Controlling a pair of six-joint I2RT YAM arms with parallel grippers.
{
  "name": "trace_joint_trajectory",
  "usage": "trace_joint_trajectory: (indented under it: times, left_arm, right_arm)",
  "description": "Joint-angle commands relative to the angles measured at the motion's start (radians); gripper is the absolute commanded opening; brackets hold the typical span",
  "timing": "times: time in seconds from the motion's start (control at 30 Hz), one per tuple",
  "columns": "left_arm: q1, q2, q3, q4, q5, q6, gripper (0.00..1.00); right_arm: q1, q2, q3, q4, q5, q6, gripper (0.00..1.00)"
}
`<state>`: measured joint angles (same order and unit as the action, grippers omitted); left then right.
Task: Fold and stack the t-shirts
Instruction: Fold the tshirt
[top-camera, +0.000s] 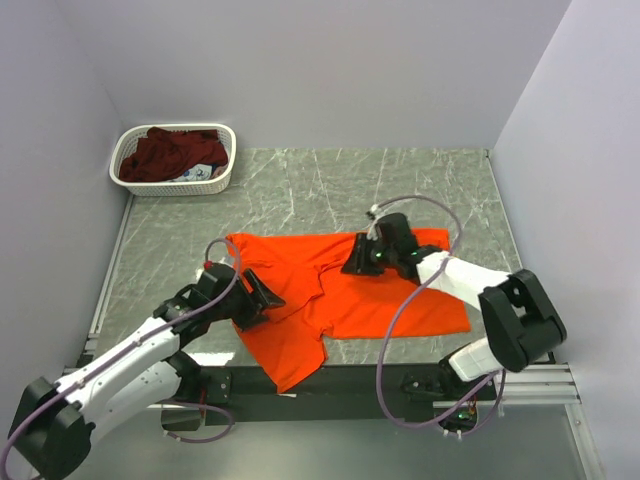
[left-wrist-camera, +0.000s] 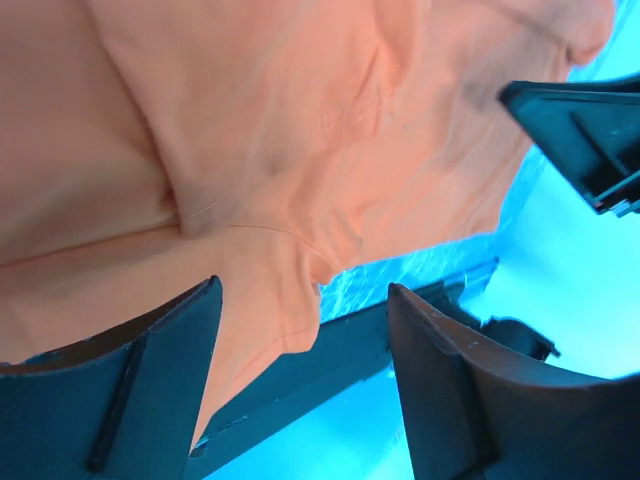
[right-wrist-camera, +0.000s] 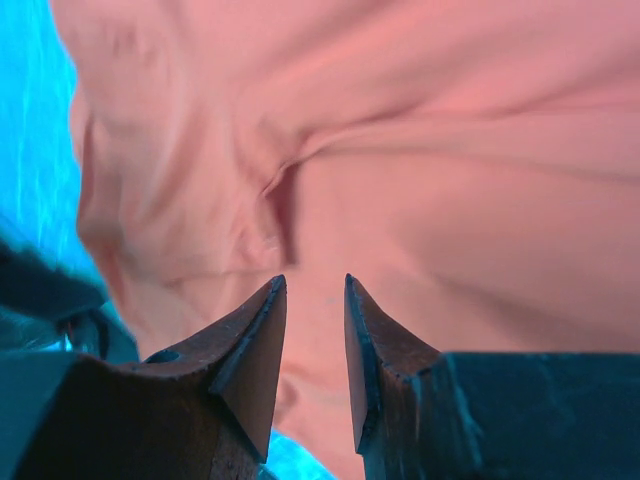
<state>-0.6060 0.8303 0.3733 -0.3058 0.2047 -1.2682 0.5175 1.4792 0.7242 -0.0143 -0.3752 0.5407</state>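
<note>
The white lattice basket (top-camera: 176, 128) stands at 10 o'clock on the table and contains the dark maroon t-shirt (top-camera: 170, 155), crumpled. The orange t-shirt (top-camera: 345, 300) lies spread from the centre toward 6 o'clock, on the grey-green marbled table (top-camera: 300, 190) between pale lilac walls (top-camera: 300, 70). The left gripper (top-camera: 262, 292) is spread wide at its 8 o'clock edge. The right gripper (top-camera: 358, 258) moves above its 1 o'clock part, jaws nearly together; I cannot tell if cloth is pinched

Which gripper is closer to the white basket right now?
Left. The left gripper hangs over the left part of the orange shirt, on the side of the basket; the right gripper is near the shirt's far edge, farther right.
</note>
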Motion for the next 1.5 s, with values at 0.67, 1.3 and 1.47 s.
trace_joint_trajectory:
  times: [0.67,1.3,1.47]
  left_arm:
    - [0.39,0.529,0.588,-0.11,-0.226,0.547,0.78]
    - [0.433,0.564,0.541,-0.027,-0.214,0.622,0.79]
    - [0.434,0.561,0.539,-0.026,-0.212,0.622,0.79]
  right_arm:
    - [-0.66,-0.1,0.061,-0.251,0.398,0.172,0.53]
    - [-0.795,0.033,-0.012,-0.015,0.237,0.272,0.52]
    - [-0.801,0.059,-0.026,0.01,0.21,0.274,0.51]
